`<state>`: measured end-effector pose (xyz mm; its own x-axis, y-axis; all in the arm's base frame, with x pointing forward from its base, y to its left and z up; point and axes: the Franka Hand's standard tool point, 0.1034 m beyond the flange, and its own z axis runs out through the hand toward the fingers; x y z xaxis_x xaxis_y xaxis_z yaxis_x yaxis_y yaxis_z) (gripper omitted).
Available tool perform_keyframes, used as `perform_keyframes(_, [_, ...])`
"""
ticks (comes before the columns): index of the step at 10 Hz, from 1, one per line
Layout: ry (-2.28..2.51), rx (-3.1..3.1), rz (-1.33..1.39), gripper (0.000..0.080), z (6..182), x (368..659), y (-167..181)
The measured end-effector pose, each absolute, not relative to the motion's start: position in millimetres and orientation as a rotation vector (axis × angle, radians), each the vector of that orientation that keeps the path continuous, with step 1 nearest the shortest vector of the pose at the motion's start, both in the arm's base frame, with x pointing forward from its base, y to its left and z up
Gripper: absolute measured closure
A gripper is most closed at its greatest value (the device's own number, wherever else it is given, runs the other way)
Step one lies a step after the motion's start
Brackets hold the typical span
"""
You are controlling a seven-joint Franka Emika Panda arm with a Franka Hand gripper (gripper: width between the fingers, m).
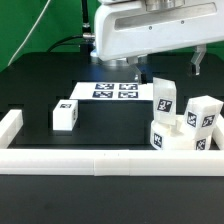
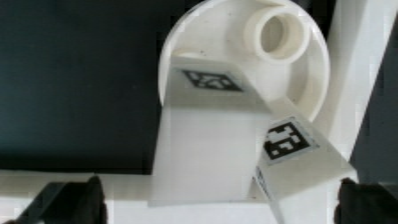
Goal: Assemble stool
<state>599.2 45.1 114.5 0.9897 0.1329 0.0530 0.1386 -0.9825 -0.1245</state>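
Observation:
The stool's white round seat (image 2: 231, 45) shows one open socket hole (image 2: 281, 35). Two white legs with square tags rise from it, one (image 2: 210, 115) beside the other (image 2: 294, 150). In the exterior view this cluster sits at the right: a leg (image 1: 163, 97), a second leg (image 1: 203, 115) and the seat (image 1: 185, 143) low between them. Another tagged leg (image 1: 66, 115) lies alone on the black table at the left. My gripper (image 2: 217, 205) is open, its dark fingertips (image 2: 71, 200) wide apart and holding nothing. It hangs above the legs and seat at the right.
The marker board (image 1: 115, 90) lies flat under the arm at the table's middle. A long white border rail (image 1: 100, 160) runs along the front, with a short rail section (image 1: 10, 125) at the left. A green backdrop stands behind.

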Motion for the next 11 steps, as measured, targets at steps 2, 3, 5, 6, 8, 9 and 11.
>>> perform_keyframes(2, [-0.208, -3.006, -0.066, 0.0151, 114.1, 598.9, 45.0])
perform_keyframes(3, [-0.369, -2.996, -0.074, 0.0151, 113.7, 598.7, 44.6])
perform_keyframes(5, [-0.787, -2.951, -0.076, 0.0151, 110.4, 597.6, 46.3])
perform_keyframes(6, [-0.936, -2.912, -0.076, 0.0151, 109.0, 597.2, 46.3])
perform_keyframes(8, [-1.102, -2.86, -0.078, 0.0151, 108.4, 596.9, 43.9])
perform_keyframes(9, [-1.18, -2.831, -0.08, 0.0151, 108.0, 596.8, 43.1])
perform_keyframes(11, [-1.543, -2.711, -0.132, 0.0151, 106.0, 601.4, 42.4])
